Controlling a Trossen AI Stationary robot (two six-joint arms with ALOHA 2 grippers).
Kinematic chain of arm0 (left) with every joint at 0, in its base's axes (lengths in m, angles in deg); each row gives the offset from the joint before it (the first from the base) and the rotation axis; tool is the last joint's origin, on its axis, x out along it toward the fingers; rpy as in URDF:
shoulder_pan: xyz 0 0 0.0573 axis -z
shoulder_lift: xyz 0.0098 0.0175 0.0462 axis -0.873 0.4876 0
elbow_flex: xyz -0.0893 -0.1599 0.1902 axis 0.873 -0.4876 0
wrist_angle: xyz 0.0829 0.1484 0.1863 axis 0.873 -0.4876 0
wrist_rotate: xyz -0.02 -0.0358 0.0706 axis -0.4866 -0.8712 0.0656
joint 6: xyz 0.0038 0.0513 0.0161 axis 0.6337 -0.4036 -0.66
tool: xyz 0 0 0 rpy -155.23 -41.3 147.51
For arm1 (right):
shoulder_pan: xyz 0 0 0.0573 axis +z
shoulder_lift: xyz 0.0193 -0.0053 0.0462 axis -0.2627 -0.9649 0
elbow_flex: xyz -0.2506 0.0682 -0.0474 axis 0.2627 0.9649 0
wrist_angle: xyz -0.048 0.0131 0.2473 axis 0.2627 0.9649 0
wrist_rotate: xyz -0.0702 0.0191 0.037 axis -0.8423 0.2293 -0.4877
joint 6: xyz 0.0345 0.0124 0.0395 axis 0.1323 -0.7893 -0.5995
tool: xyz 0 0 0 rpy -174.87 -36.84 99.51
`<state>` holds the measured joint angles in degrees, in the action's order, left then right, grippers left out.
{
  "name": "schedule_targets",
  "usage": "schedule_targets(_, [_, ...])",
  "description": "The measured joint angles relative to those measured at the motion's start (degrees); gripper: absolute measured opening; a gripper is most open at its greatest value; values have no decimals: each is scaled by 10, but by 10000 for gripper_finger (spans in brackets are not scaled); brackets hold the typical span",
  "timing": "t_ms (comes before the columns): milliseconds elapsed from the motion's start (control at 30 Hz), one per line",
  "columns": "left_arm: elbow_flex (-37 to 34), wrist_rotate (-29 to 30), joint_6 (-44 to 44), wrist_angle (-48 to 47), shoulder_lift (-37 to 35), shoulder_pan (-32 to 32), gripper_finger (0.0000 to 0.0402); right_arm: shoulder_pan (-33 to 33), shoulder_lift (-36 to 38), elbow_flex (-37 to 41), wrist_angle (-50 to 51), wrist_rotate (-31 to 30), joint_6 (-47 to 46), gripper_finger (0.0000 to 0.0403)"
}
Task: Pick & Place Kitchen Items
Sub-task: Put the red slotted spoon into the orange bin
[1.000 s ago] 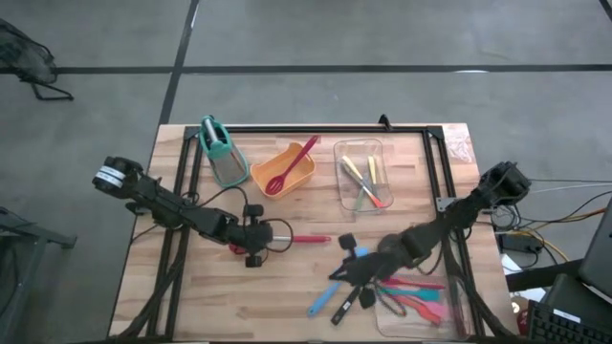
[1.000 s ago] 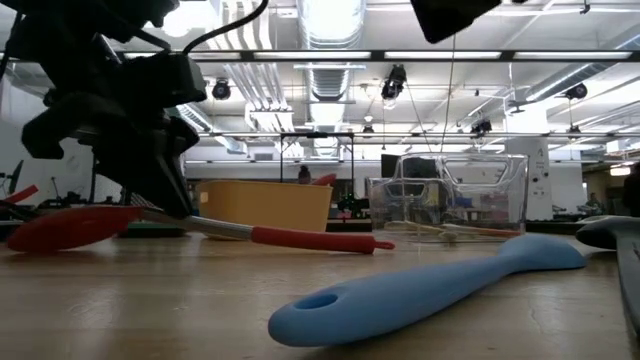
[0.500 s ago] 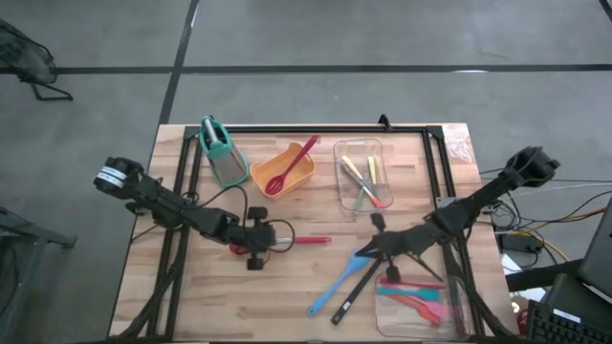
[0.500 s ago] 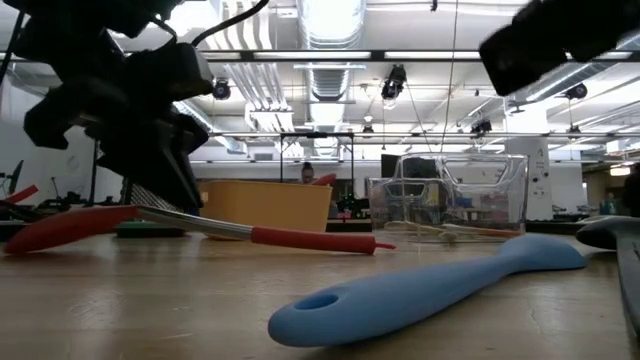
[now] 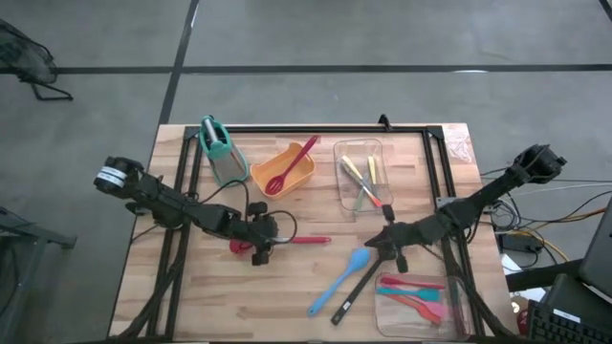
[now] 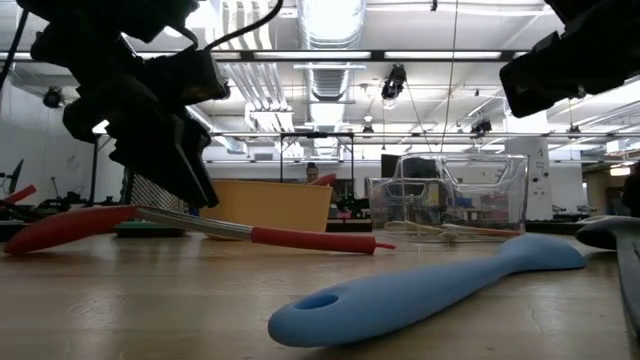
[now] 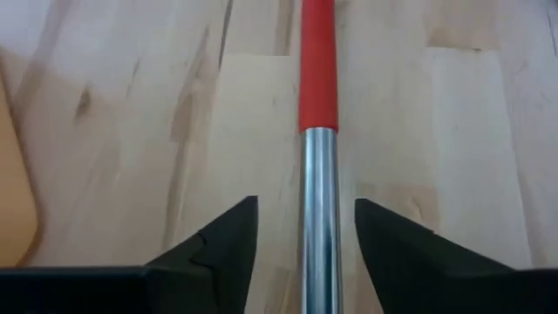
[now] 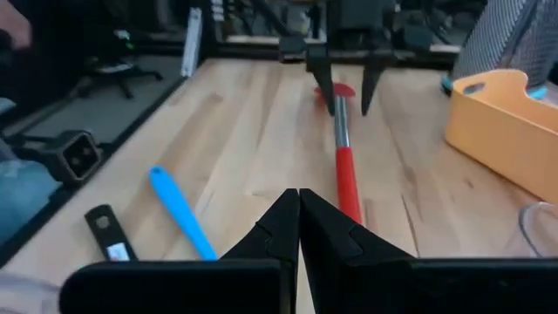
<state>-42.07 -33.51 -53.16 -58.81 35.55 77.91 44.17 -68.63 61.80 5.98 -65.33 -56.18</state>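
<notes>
Since the earlier frame the right gripper (image 5: 385, 250) has drawn back from the utensils at the table's near right and now hangs above the wood, its fingers pressed together and holding nothing. The left gripper (image 5: 271, 240) has shifted slightly toward the red spatula's (image 5: 287, 241) handle; its fingers (image 7: 222, 244) stand wide apart, one on each side of the steel shaft without gripping it. The spatula lies flat near the table's middle. A blue spatula (image 5: 339, 281) and a black utensil (image 5: 359, 287) lie beside the clear tray (image 5: 459, 298). The orange tub (image 5: 298, 173) holds a red spoon (image 5: 292, 165).
</notes>
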Motion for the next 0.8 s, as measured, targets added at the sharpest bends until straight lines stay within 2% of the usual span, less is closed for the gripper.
schedule_targets(167, [-3, -40, 14, 0, 0, -2, 202, -13, 66, 39, -9, 23, 12, 8])
schedule_targets(400, [-8, -47, 17, 1, 4, -5, 202, -35, 157, 80, -9, 123, 27, 8])
schedule_targets(633, [-6, -52, -6, 0, 64, -6, 202, -37, 205, 119, -9, 128, 26, 8])
schedule_targets(800, [12, -52, -12, 1, 80, -6, 200, -37, 216, 141, -8, 112, -5, 8])
